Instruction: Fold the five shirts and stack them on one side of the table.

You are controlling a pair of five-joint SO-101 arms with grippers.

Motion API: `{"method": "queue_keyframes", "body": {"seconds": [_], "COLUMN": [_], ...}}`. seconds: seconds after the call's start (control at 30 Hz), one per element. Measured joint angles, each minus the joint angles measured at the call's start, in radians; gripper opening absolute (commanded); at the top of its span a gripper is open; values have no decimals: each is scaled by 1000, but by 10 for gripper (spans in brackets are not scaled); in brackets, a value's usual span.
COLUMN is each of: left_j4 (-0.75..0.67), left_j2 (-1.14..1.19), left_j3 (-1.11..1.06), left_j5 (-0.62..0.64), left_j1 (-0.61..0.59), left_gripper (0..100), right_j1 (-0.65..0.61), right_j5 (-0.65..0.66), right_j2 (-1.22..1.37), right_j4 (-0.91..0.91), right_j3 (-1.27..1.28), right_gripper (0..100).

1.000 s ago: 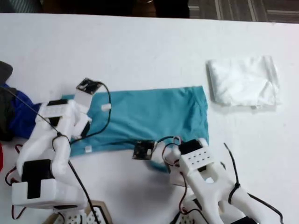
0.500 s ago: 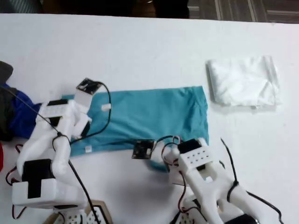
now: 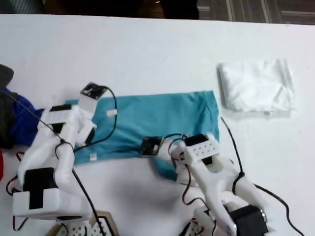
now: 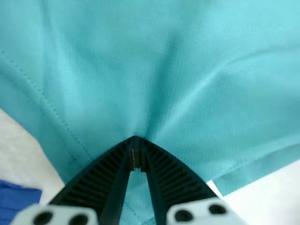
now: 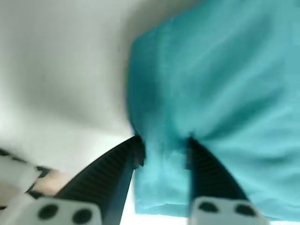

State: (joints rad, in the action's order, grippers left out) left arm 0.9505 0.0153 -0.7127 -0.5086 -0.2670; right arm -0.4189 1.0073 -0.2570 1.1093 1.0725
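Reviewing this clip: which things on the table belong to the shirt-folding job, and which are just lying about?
Job: teal shirt, folded white shirt, blue garment, red shirt at table edge, left claw, right claw.
Lying about: cardboard piece near arm bases.

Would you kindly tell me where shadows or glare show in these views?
High view: a soft shadow under the white shirt, no harsh glare. Left wrist view: shaded creases in the teal shirt radiating from the left hand. Right wrist view: grey shadow on the table beside that shirt's edge.
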Motion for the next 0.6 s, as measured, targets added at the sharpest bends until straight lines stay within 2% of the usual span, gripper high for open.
{"method": "queue_keyframes", "body": {"seconds": [0.17, 0.3, 0.5, 0.6], "left_j4": [0, 0, 0, 0], "left_j2": [0, 0, 0, 0], "left_j3": [0, 0, 0, 0], "left_j5": [0, 0, 0, 0], "left_j1": [0, 0, 0, 0], "left_gripper": [26, 26, 26, 26], "right_j1": [0, 25, 104, 133], "right_j5": [0, 0, 3, 6], "right_j2": [14, 43, 60, 64], "right_j4": [2, 69, 279, 318], "right_j3": [-21, -106, -388, -523], "right_gripper": [19, 19, 19, 19]}}
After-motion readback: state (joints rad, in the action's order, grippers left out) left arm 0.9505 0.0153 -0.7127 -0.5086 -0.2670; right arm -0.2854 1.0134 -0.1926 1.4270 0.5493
